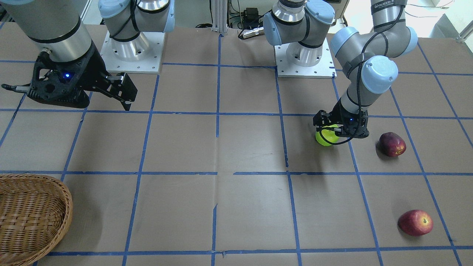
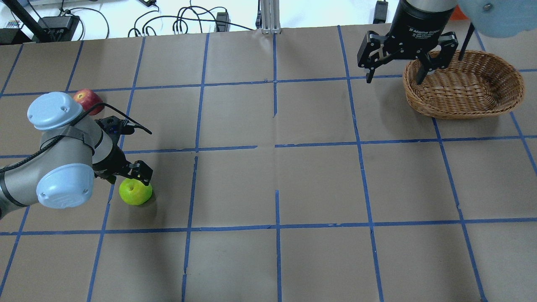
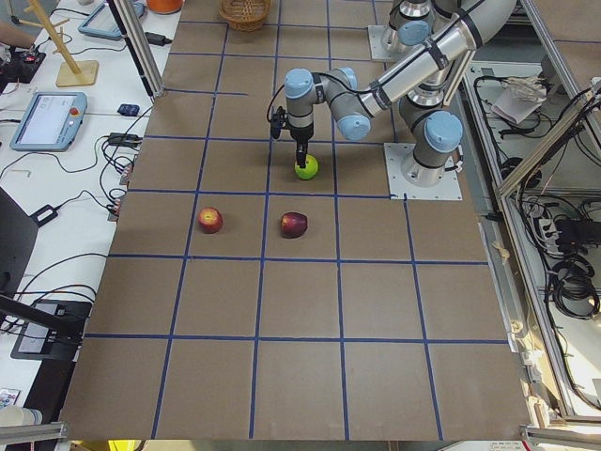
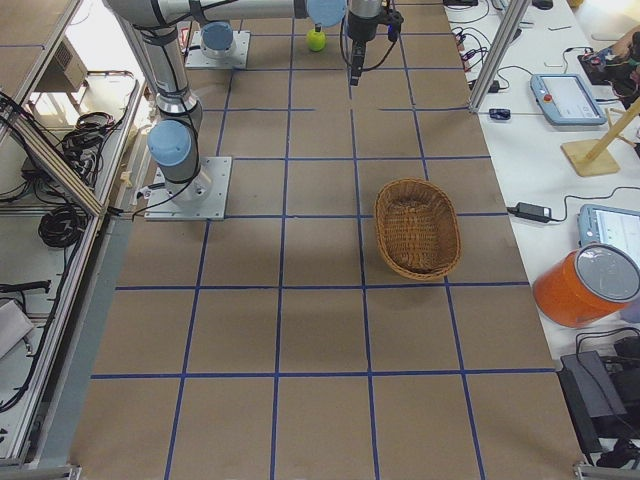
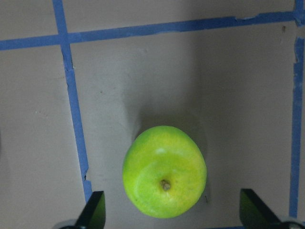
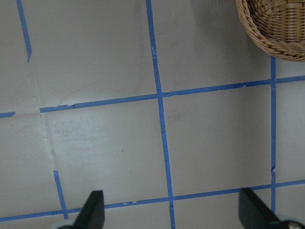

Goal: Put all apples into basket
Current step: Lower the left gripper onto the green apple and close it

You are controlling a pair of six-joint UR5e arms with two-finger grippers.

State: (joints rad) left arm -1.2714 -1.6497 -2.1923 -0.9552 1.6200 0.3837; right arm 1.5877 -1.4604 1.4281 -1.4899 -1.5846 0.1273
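Note:
The yellow-green apple [image 1: 327, 136] lies on the table, also in the overhead view [image 2: 135, 191]. My left gripper [image 1: 334, 130] is open right over it; in the left wrist view the apple [image 5: 164, 171] sits between the two spread fingertips [image 5: 95, 212]. The dark maroon apple [image 1: 392, 144] and the lighter red apple [image 1: 415, 222] lie further out on the same side. The wicker basket [image 2: 463, 109] stands empty at the far right. My right gripper [image 2: 394, 76] is open and empty, held high beside the basket's rim.
The table is brown paper with a blue tape grid [image 2: 275, 144]. The two arm bases [image 1: 131, 55] stand on the robot's edge. The maroon apple is hidden under my left arm in the overhead view. Benches with tablets and a orange can [image 4: 585, 285] lie beyond the table.

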